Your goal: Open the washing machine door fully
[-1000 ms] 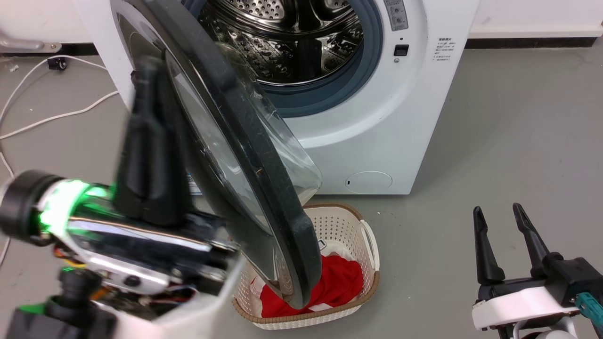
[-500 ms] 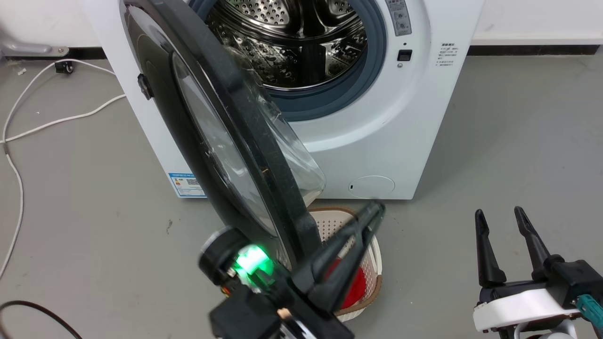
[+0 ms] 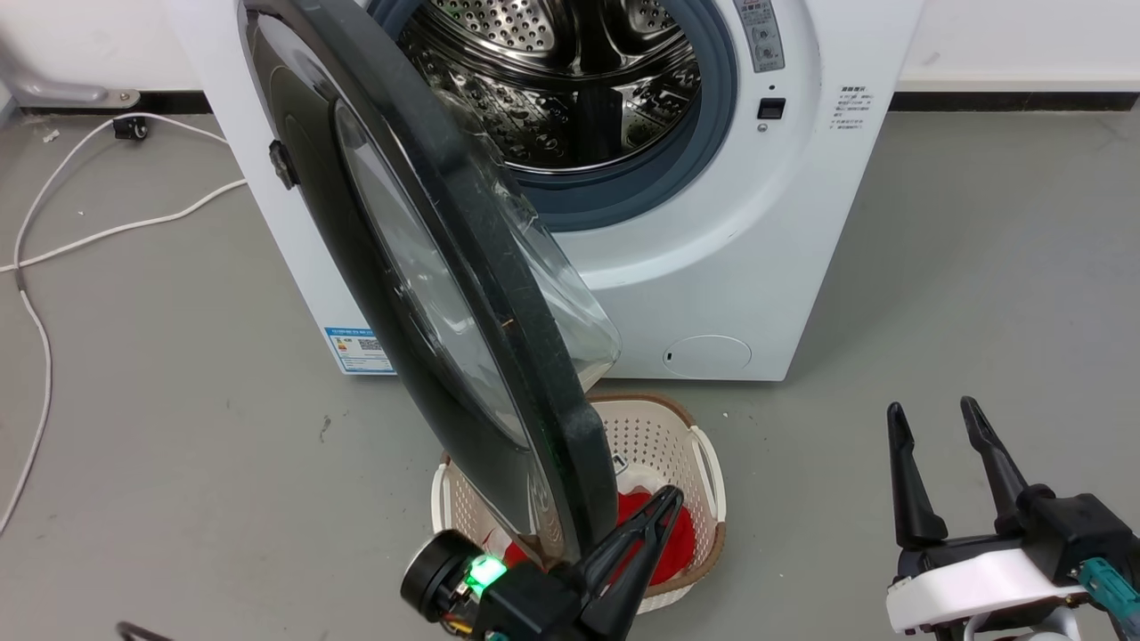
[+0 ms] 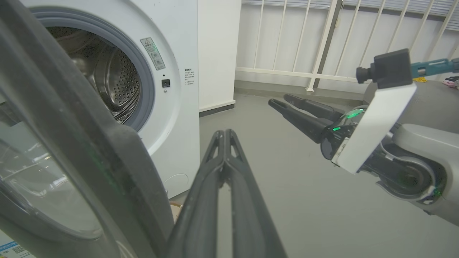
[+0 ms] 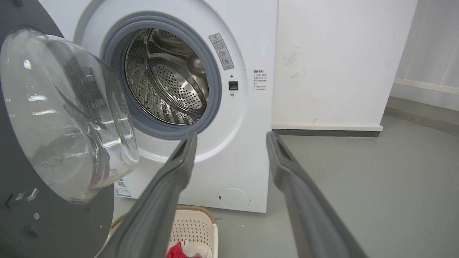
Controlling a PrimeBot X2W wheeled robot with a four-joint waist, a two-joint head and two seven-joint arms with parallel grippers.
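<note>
The washing machine door (image 3: pixel 463 294) is glossy black with a clear glass bowl. It stands swung out from the white machine (image 3: pixel 712 267), its rim edge-on toward me and the steel drum (image 3: pixel 570 80) exposed. My left gripper (image 3: pixel 670 499) is shut and holds nothing. It sits just right of the door's lowest near rim, fingers pointing up and to the right. In the left wrist view its fingers (image 4: pixel 224 133) lie beside the door (image 4: pixel 71 125); I cannot tell whether they touch. My right gripper (image 3: pixel 931 409) stands open at the lower right, well away from the door (image 5: pixel 64 114).
A cream laundry basket (image 3: pixel 704 463) with red cloth (image 3: pixel 688 539) sits on the floor under the door's lower edge. White cables (image 3: pixel 134 223) trail over the grey floor at the left. The right gripper (image 4: pixel 283 102) shows across open floor in the left wrist view.
My left arm swung from the door's outer face around to below its near rim and sank lower in the head view. The door's angle is about the same. The camera shifted slightly.
</note>
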